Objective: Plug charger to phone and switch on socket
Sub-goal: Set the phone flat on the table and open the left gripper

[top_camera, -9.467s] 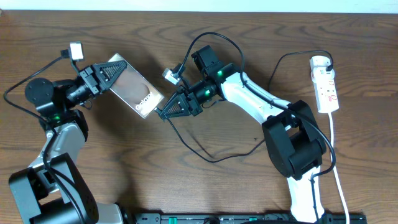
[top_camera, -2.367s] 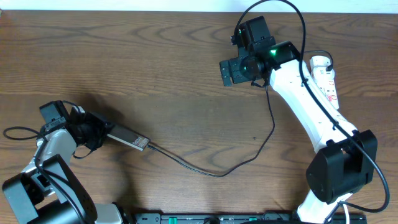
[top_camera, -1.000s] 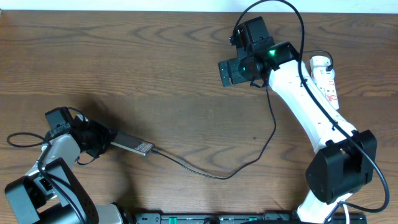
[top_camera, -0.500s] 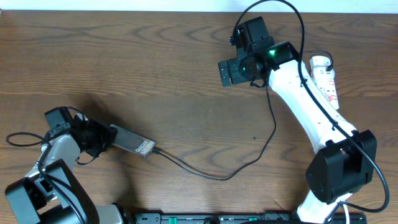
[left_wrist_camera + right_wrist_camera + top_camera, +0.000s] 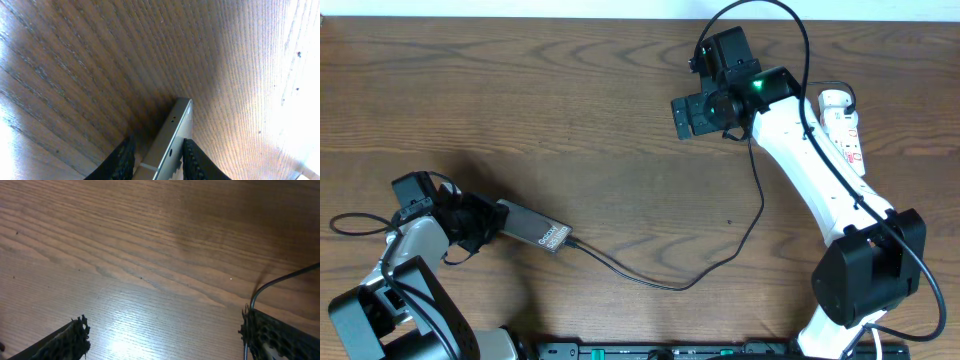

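Right tool (image 5: 692, 116) is hovering over bare bench (image 5: 570, 100), its serrated black fingers (image 5: 70, 335) standing apart with nothing between them. The socket (image 5: 848, 138) is lying to my right of it, at the bench's far right edge. It is a narrow white strip of hard plastic with red markings, and its long axis is running from the far edge back toward my base. My own white forearm is passing over its inner side, so I cannot make out the switch from overhead. Right arm is much the nearer; left is well apart, across the bench. Left tool (image 5: 485, 222) is letting go of the phone (image 5: 532, 230) at one end. The phone is a thin, flat, dark slab with a metallic rim, sitting low over the wood grain. The charger (image 5: 672, 287), a thin, limp black cable, is trailing from the phone's free end in a loose curve toward my right arm. The plug tip is looking seated, though I cannot be sure at this size.
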### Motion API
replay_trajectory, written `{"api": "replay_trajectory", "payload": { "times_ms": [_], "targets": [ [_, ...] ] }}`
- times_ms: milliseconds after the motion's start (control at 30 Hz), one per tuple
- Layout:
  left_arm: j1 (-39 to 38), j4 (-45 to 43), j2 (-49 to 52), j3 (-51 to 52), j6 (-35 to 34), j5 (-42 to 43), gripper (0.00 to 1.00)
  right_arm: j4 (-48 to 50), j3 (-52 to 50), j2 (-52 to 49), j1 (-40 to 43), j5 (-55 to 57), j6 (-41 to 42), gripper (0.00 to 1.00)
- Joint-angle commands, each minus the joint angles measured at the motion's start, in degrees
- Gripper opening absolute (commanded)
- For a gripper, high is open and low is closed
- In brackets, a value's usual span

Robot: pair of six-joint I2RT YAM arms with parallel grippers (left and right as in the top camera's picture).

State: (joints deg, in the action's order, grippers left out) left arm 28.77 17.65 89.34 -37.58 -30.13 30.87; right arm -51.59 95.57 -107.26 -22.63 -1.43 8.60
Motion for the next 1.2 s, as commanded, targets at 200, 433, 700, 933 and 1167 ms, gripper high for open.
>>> {"api": "replay_trajectory", "payload": {
  "times_ms": [200,433,700,933,1167],
  "targets": [
    [0.1,2.5,1.3,1.7,0.6,-6.1,0.32,0.0,0.8,1.6,-0.3,0.9,0.8,0.99],
    [0.1,2.9,1.3,1.7,0.6,-6.1,0.44,-0.1,0.8,1.6,-0.3,0.9,0.8,0.99],
    [0.1,2.9,1.3,1.7,0.6,-6.1,0.45,-0.1,0.8,1.6,-0.3,0.9,0.8,0.99],
    [0.1,2.9,1.3,1.7,0.6,-6.1,0.46,-0.1,0.8,1.6,-0.3,0.9,0.8,0.99],
    [0.1,-0.4,-0.1,0.2,3.0,-5.9,0.46,-0.1,0.8,1.6,-0.3,1.1,0.2,0.99]
  ]
}}
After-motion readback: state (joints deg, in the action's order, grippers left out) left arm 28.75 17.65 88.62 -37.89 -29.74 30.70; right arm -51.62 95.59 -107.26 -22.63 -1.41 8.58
